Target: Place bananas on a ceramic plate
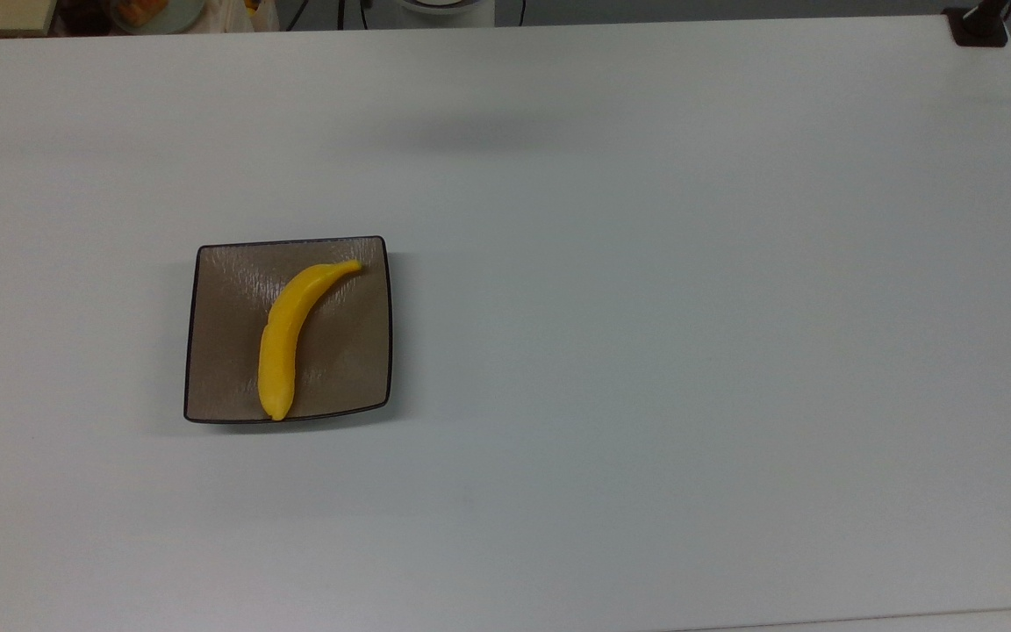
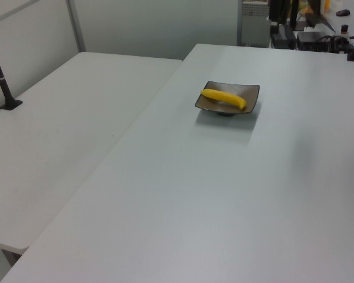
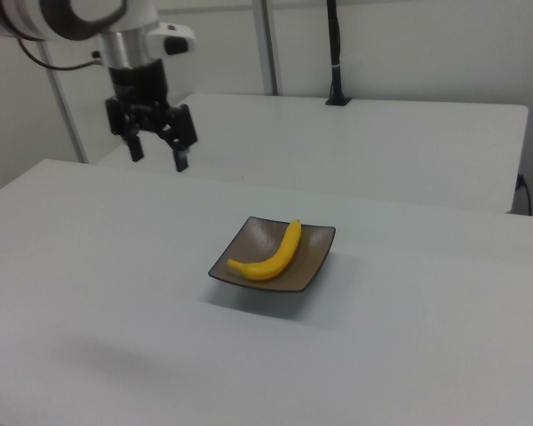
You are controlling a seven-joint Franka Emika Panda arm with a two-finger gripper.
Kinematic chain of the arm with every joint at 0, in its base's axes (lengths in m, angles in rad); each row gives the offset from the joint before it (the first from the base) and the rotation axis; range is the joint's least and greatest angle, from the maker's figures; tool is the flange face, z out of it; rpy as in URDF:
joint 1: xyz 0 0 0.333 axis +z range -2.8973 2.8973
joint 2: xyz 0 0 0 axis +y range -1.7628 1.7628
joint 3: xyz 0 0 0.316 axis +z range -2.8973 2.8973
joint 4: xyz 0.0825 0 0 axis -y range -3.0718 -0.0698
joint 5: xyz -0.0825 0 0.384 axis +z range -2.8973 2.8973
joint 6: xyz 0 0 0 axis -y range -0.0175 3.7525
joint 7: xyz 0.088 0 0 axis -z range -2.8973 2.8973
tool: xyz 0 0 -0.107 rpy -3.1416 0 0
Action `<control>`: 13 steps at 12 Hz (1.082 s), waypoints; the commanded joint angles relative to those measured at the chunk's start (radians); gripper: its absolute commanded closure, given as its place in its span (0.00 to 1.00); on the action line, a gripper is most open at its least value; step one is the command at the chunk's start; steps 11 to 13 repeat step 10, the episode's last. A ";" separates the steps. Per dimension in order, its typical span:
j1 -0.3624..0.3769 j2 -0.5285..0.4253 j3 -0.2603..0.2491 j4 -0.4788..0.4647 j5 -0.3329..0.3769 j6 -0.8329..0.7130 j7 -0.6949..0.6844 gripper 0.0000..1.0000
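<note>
A bright yellow banana (image 1: 289, 330) lies on the square taupe-brown ceramic plate (image 1: 348, 360), curved from the plate's far right corner to its near edge in the top view. The banana (image 2: 223, 98) and plate (image 2: 251, 94) also appear in the left view, and the banana (image 3: 270, 255) rests on the plate (image 3: 313, 263) in the right view. In the right view my gripper (image 3: 159, 161) hangs open and empty, high above the table and well to the right view's left of the plate.
The white table (image 1: 646, 307) stretches wide around the plate. A second white table (image 2: 59, 135) stands alongside. A black post base (image 1: 978, 25) sits at the top view's far right corner. Cluttered equipment (image 2: 307, 29) lies beyond the table in the left view.
</note>
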 commanded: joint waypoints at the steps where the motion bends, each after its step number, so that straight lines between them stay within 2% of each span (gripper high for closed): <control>1: 0.075 -0.057 -0.014 -0.061 0.004 -0.022 0.074 0.00; 3: 0.112 -0.054 -0.014 -0.075 0.004 0.004 0.072 0.00; 7: 0.121 -0.057 -0.012 -0.121 0.013 0.131 0.063 0.00; 13: 0.132 -0.068 -0.012 -0.147 0.020 0.141 0.060 0.00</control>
